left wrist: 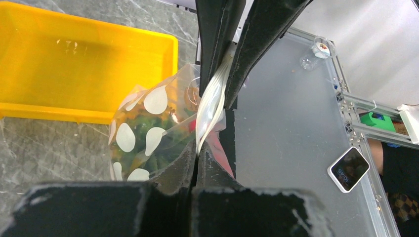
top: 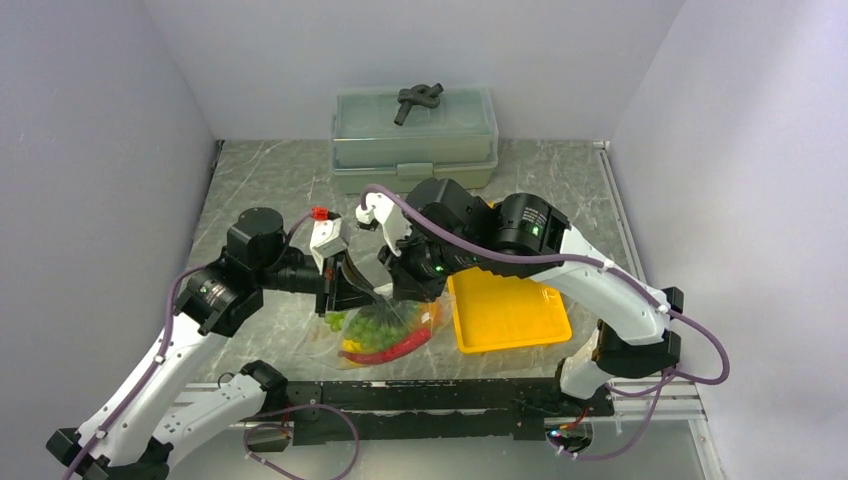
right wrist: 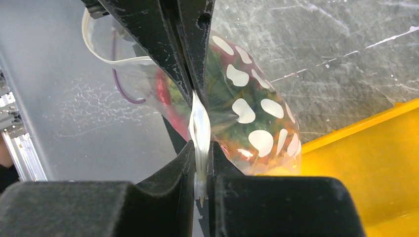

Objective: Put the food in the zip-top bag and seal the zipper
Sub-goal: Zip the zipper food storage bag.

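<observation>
The clear zip-top bag (top: pixel 385 330) hangs just above the table between my two grippers. Food shows through it: green grapes (top: pixel 378 322), a red chili (top: pixel 395 347) and orange and yellow pieces. In the left wrist view my left gripper (left wrist: pixel 199 152) is shut on the whitish zipper (left wrist: pixel 211 106). The spotted bag (left wrist: pixel 148 128) bulges to its left, and the right gripper's fingers (left wrist: pixel 257 44) are around the same strip further along. In the right wrist view my right gripper (right wrist: pixel 200 144) is opening around the zipper (right wrist: pixel 199 123). From above, the left gripper (top: pixel 362 292) and right gripper (top: pixel 398 283) stand close together.
A yellow tray (top: pixel 505 310) lies right of the bag. A grey-green lidded box (top: pixel 415 135) with a dark object (top: pixel 418 100) on its lid stands at the back. An aluminium rail (top: pixel 430 395) runs along the near edge. Walls close in both sides.
</observation>
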Controlling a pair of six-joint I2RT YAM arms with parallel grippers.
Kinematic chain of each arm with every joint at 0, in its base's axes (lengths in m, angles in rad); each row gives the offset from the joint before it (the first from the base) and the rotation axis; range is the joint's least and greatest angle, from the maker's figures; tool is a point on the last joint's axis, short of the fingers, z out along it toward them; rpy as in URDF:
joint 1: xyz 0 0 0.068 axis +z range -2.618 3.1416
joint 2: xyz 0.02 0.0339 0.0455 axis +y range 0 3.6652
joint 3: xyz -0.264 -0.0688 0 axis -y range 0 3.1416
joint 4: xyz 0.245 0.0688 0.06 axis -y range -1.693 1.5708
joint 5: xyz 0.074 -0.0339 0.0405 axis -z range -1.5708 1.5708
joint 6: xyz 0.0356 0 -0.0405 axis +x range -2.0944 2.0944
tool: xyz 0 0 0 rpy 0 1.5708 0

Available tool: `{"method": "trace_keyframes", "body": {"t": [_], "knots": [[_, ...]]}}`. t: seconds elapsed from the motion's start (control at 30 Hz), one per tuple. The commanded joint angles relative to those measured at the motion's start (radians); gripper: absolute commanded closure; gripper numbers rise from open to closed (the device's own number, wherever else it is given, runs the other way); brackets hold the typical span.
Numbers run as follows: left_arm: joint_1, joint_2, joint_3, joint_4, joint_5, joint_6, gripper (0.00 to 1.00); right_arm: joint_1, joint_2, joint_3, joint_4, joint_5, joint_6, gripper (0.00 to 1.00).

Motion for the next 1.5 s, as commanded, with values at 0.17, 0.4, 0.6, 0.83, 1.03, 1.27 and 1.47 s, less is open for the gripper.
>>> {"method": "trace_keyframes", "body": {"t": [0.17,0.4,0.6,0.83,1.03,1.27,1.47], "knots": [[-0.001,-0.032,0.004,0.020,0.052,0.039,1.00,-0.005,-0.182,-0.215,0.206,0.086,-0.027,0.41],[-0.002,-0.031,0.003,0.021,0.085,0.039,1.00,-0.005,-0.417,-0.491,0.489,0.059,-0.080,0.24],[-0.002,-0.037,0.004,0.024,0.127,0.039,1.00,-0.005,-0.647,-0.803,0.793,0.017,-0.114,0.13],[-0.002,-0.034,0.004,0.026,0.148,0.039,1.00,-0.005,-0.658,-0.849,0.855,-0.011,-0.166,0.14],[-0.002,-0.039,0.002,0.029,0.148,0.037,1.00,-0.005,-0.608,-0.834,0.874,-0.084,-0.181,0.17],[-0.002,-0.044,0.002,0.028,0.154,0.038,1.00,-0.005,-0.573,-0.829,0.878,-0.130,-0.192,0.24],[-0.002,-0.048,0.002,0.030,0.162,0.038,1.00,-0.005,-0.544,-0.823,0.879,-0.161,-0.200,0.41]]}}
